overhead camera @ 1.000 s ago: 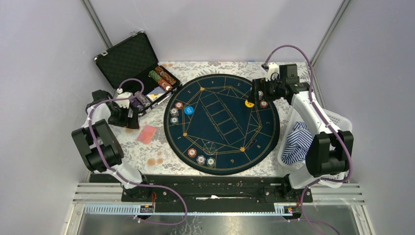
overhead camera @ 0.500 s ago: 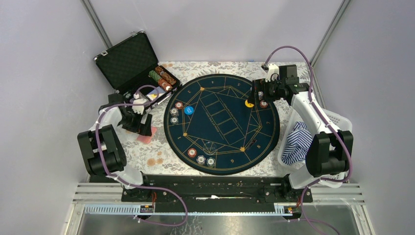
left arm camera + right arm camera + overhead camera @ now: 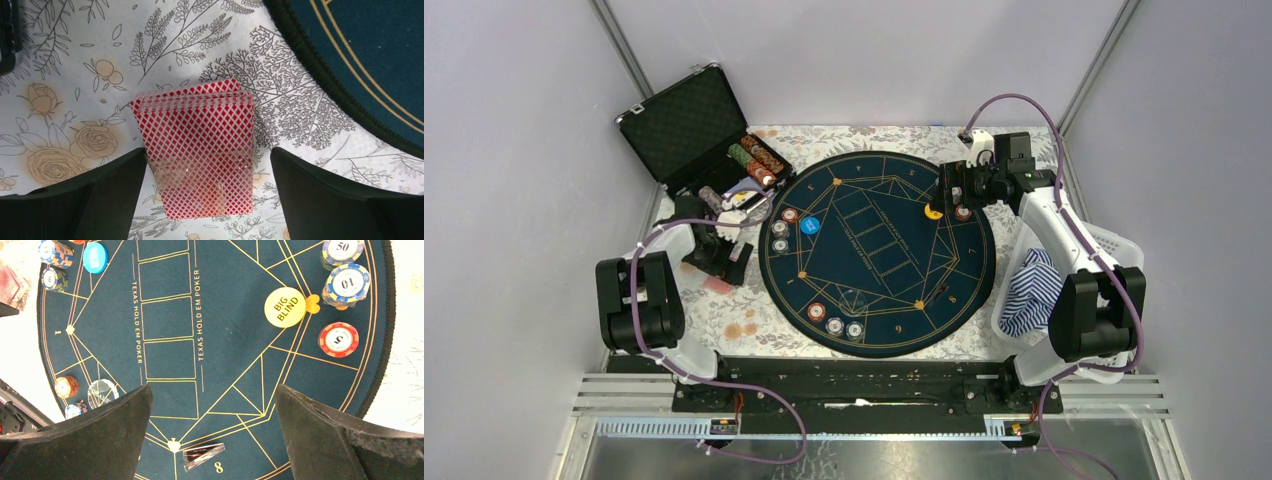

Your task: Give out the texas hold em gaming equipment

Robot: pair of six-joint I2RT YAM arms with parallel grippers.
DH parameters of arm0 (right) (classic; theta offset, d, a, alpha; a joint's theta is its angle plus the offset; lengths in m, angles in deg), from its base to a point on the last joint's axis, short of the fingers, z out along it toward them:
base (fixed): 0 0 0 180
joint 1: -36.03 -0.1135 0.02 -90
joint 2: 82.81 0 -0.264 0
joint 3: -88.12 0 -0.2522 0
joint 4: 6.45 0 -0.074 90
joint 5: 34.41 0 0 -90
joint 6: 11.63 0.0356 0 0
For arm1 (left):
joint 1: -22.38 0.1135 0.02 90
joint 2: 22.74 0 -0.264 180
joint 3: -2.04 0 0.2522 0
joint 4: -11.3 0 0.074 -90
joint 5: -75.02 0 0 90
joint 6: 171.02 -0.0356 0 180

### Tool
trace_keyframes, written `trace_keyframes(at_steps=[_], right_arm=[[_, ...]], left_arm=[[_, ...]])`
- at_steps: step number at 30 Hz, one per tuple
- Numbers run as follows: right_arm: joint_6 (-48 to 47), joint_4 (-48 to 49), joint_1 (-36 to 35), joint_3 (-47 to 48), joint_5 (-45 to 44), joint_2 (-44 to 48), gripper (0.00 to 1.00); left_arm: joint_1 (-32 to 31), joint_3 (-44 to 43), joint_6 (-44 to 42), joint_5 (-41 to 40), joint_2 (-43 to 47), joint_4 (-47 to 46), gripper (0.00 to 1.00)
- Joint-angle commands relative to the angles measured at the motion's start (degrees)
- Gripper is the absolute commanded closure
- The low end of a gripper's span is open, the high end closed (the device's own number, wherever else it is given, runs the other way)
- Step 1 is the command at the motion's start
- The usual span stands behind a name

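The red lattice-backed deck of playing cards (image 3: 197, 150), in a clear box, lies flat on the flower-printed tablecloth (image 3: 65, 60). Its long axis runs lengthwise between the spread fingers of the left gripper (image 3: 207, 152). Bare cloth separates it from the rim of the round dark-blue felt mat (image 3: 370, 60) on its right. The right gripper (image 3: 214, 390), jaws wide and empty, hangs over the mat's "TEXAS HOLD EM POKER". The yellow disc (image 3: 284, 307) reads "BIG BLIND", beside striped chips (image 3: 347, 284) marked 50, 10 and 5.

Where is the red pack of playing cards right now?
In the left wrist view the red pack lies on the flowered tablecloth, between the fingers of the open left hand, just left of the round blue mat.
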Motion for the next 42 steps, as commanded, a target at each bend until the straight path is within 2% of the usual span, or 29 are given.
trace_keyframes(at_steps=[1, 4, 10, 13, 17, 24, 29, 35, 37, 42], right_arm=[[0.86, 1.20, -0.29, 0.00, 1.59, 1.61, 0.00], [1.24, 1.46, -0.27, 0.13, 1.84, 1.66, 0.01], [3.39, 2.88, -0.29, 0.25, 4.75, 0.99, 0.00], [5.77, 3.58, -0.47, 0.68, 8.22, 0.12, 0.00], [8.86, 5.62, -1.41, 0.85, 11.03, -0.35, 0.00], [16.53, 13.68, -4.17, -1.65, 15.18, 0.45, 0.00], [24.85, 21.03, -5.83, -3.16, 19.15, -0.04, 0.00], [36.37, 30.89, -11.16, -4.44, 23.82, -2.29, 0.00], [42.35, 35.58, -13.02, -5.78, 25.48, -3.28, 0.00], [50.10, 44.39, -18.16, -9.00, 27.35, -4.89, 0.00]], left_arm=[[-2.61, 3.56, 0.04, -4.35, 1.16, -4.23, 0.02], [-3.40, 5.49, -0.37, -6.32, 2.20, -5.61, 0.09], [-4.22, 8.27, -1.16, -7.39, 3.95, -7.68, 0.36], [-4.20, 7.23, -1.31, -6.56, 4.75, -6.50, 0.49], [-4.16, 3.13, -3.25, -5.95, 6.09, -1.96, 0.61], [-4.76, -8.67, -10.73, -2.99, 10.17, 12.49, 0.67], [-8.22, -15.78, -13.93, 1.18, 13.78, 21.00, 0.69], [-19.17, -22.46, -12.38, 5.56, 16.06, 26.80, 0.69], [-23.87, -23.74, -11.12, 5.57, 16.72, 26.86, 0.69], [-34.42, -26.34, -7.56, 5.69, 16.62, 26.61, 0.69]])
